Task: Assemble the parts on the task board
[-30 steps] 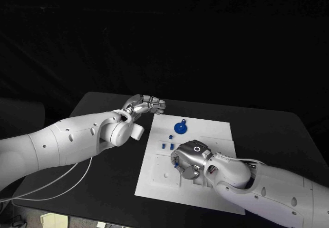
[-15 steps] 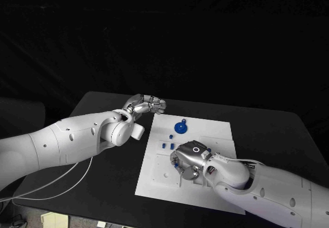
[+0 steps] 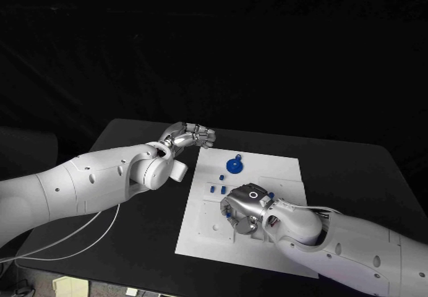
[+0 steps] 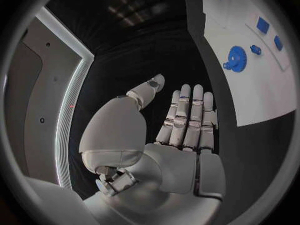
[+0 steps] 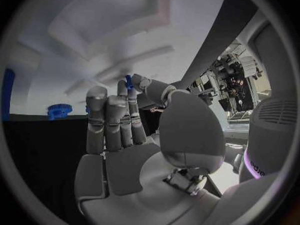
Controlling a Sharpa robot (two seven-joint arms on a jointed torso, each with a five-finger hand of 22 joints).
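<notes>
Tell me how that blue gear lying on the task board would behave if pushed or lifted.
The blue gear looks like rigid plastic, so probably stiff and light. It lies flat on the task board, so it should slide, not roll. It looks thin, and its toothed rim may give the robot hand some purchase at the edge.

My head view shows the white task board [image 3: 268, 170] lying flat on the black bench [image 3: 357, 167], its long side running away from me. A round blue gear [image 3: 234, 166] rests near its far edge — several small blue parts [image 3: 217, 190] sit just nearer, toward the left side. Pinched at my right hand [image 3: 245, 207] fingertips: a small blue peg [image 5: 128, 81], over the board's near half.
</notes>
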